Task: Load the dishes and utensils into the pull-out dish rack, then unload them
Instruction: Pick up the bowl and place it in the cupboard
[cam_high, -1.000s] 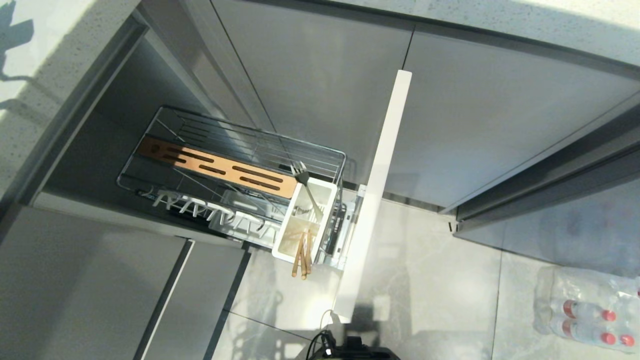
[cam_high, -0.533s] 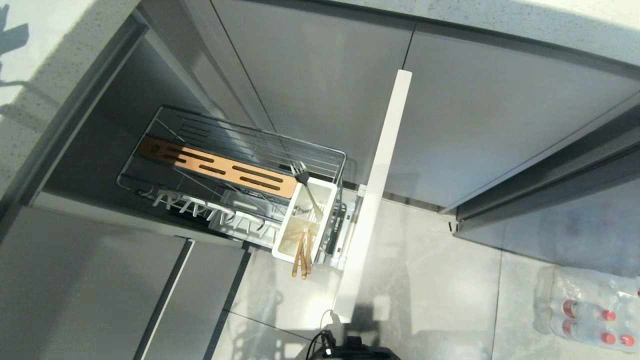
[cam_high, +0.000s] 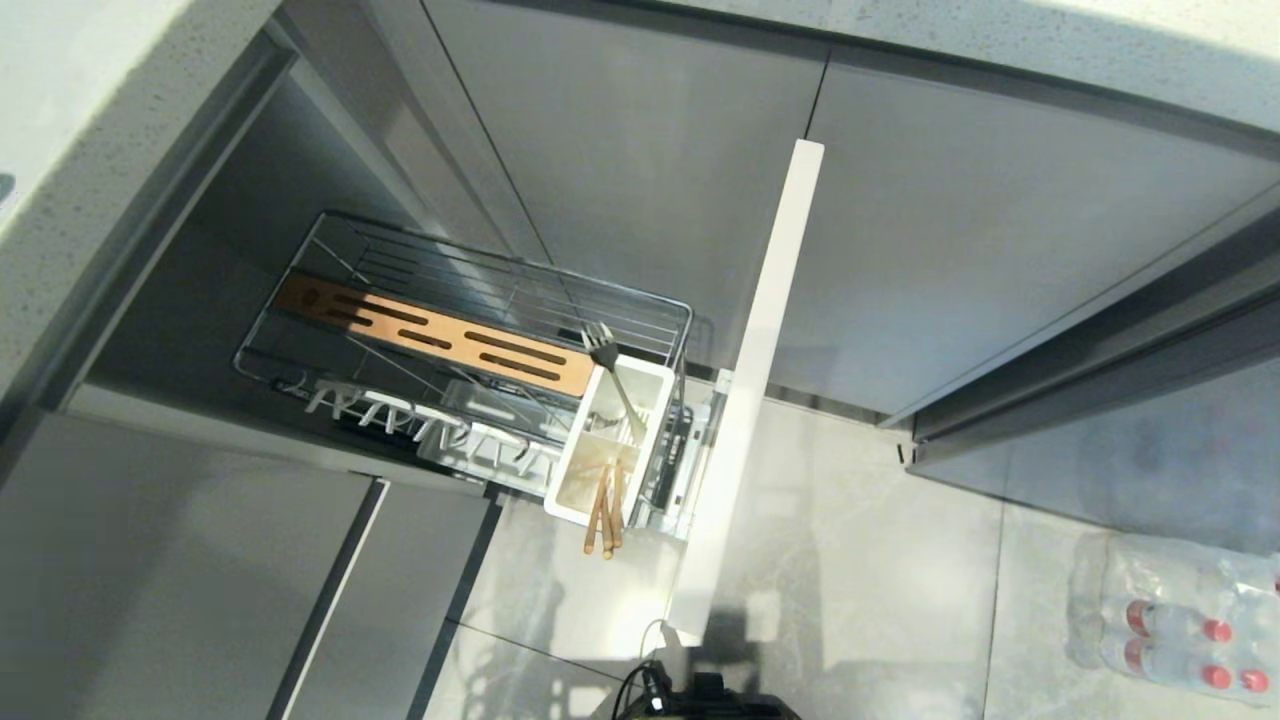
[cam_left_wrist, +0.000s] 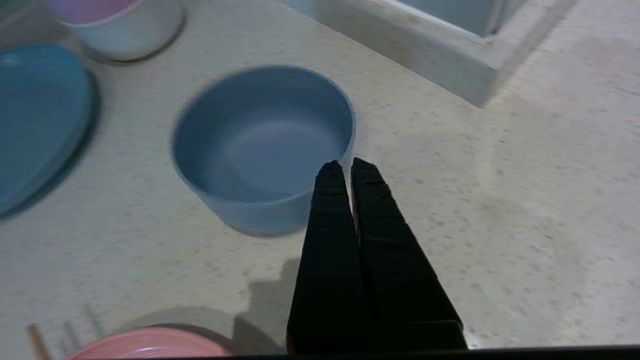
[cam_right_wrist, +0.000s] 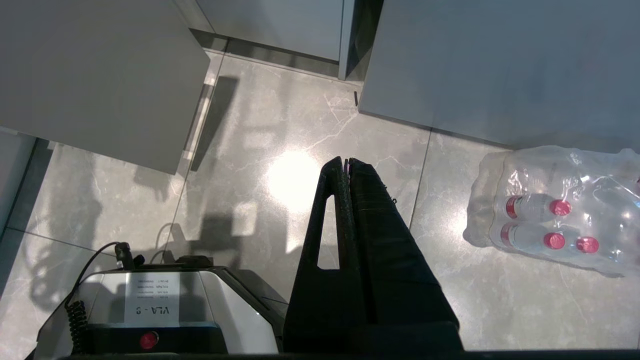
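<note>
The pull-out dish rack (cam_high: 470, 330) stands drawn out of the cabinet, its narrow pale front (cam_high: 750, 400) facing the floor space. Its white utensil cup (cam_high: 610, 440) holds the metal fork (cam_high: 612, 375) and the wooden chopsticks (cam_high: 604, 515). On the speckled countertop (cam_left_wrist: 500, 200) the periwinkle bowl (cam_left_wrist: 262, 145) sits upright and empty. My left gripper (cam_left_wrist: 348, 166) hovers shut just over the bowl's near rim, holding nothing. An edge of the salmon-pink plate (cam_left_wrist: 150, 345) shows beside it. My right gripper (cam_right_wrist: 346, 162) hangs shut above the floor, parked.
A blue plate (cam_left_wrist: 35, 120) and a pink-and-white bowl (cam_left_wrist: 125, 22) lie beyond the periwinkle bowl. A raised stone ledge (cam_left_wrist: 425, 45) borders the counter. A shrink-wrapped pack of water bottles (cam_high: 1175, 620) lies on the tiled floor. My base (cam_right_wrist: 150, 315) sits below the right arm.
The arm's shadow on the countertop at the head view's upper left has slid off to the left and nearly gone. The rack, fork and chopsticks have not moved.
</note>
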